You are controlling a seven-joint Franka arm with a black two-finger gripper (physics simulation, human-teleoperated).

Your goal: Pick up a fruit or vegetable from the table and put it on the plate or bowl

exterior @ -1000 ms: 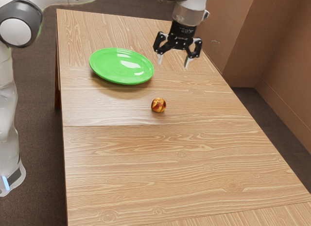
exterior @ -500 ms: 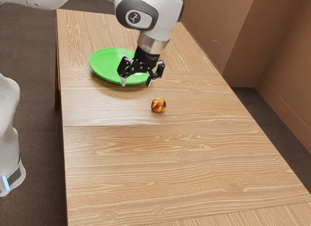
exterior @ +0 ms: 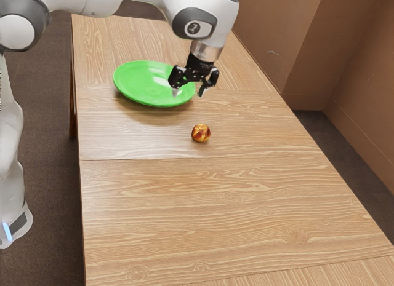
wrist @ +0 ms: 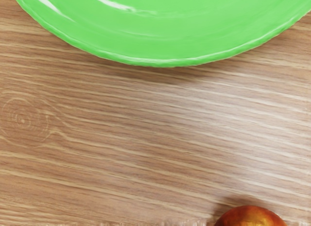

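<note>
1. The fruit [exterior: 201,133] is sitting alone on the bench [exterior: 215,206], near the green plate [exterior: 138,77] but apart from its rim, on the side toward the exterior view's right.
2. It is looking small, round, smooth and light; I am judging it firm enough to squeeze gently, yet likely to roll if nudged.
3. The best hold is probably across its widest middle, with the 2 fingers coming straight down on opposite sides.
4. The tool [exterior: 188,92] is hanging open and holding nothing, above the plate's near edge.
5. In the wrist view the fruit [wrist: 250,216] is lying past the plate [wrist: 160,58], across a strip of bench [wrist: 121,138], so it is not under the tool yet.
</note>
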